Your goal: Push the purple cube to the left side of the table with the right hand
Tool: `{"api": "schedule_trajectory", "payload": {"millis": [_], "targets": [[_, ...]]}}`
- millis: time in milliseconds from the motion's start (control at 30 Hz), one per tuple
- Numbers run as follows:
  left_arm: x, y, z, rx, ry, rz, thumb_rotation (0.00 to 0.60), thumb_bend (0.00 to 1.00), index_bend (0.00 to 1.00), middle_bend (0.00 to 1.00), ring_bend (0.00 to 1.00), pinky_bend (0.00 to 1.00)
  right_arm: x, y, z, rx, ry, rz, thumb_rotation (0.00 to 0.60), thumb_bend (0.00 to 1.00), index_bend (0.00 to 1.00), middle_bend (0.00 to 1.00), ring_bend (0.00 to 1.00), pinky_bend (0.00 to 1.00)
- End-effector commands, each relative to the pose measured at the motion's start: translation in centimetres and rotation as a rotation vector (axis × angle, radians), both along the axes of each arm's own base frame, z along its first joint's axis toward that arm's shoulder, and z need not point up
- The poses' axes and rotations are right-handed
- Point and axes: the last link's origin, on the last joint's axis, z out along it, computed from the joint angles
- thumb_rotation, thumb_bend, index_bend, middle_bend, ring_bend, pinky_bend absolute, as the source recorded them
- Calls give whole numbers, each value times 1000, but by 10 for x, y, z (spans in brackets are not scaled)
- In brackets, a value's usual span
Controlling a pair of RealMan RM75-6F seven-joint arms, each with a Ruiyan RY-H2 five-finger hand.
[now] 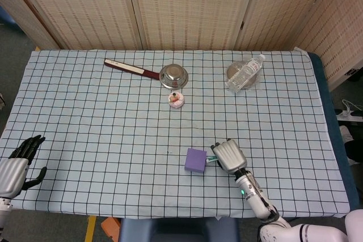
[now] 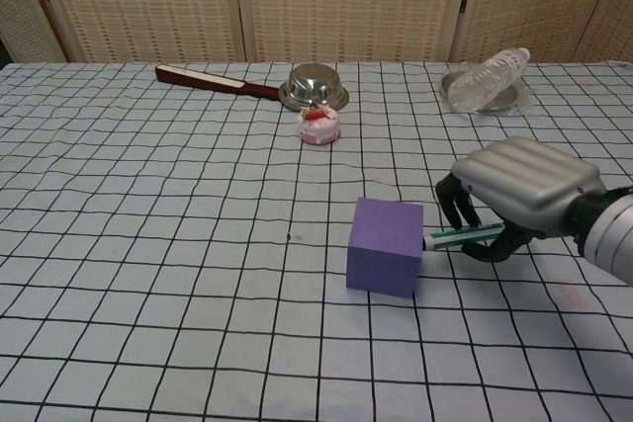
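Gripping a green marker (image 2: 463, 236) in curled fingers, the right hand (image 2: 519, 195) is touching its tip to the purple cube (image 2: 385, 246), right of table (image 1: 85, 117) centre; left hand (image 1: 16, 165), fingers spread, holding nothing, partly cut off at left edge

The left hand (image 1: 16, 165) is cut by the near-left edge of the head view. The right hand (image 2: 519, 195) covers only the rear end of the pen (image 2: 457, 236). The small pink thing (image 2: 318, 126) is a cake with a strawberry on top.
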Motion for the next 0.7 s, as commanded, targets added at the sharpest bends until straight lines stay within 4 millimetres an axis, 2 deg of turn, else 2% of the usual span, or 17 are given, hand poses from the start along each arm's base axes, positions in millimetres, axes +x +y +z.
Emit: {"api": "schedule_trajectory", "payload": {"millis": [33,367,700], "targets": [[0,0,0,-2,-1,-1,600,451,0,0,0,176,11,-2,-7,12,-6,16,600,406,920,824,658,589],[-1,1,0,-13,-4,3,600,451,0,0,0,177,50,-13,-33,20,-8,70,600,406,920,824,658,587],[-2,1,1,-13,-13,6,600,451,0,0,0,177,80,-16,-53,56,-18,106,600,406,920,824,658,587]]}}
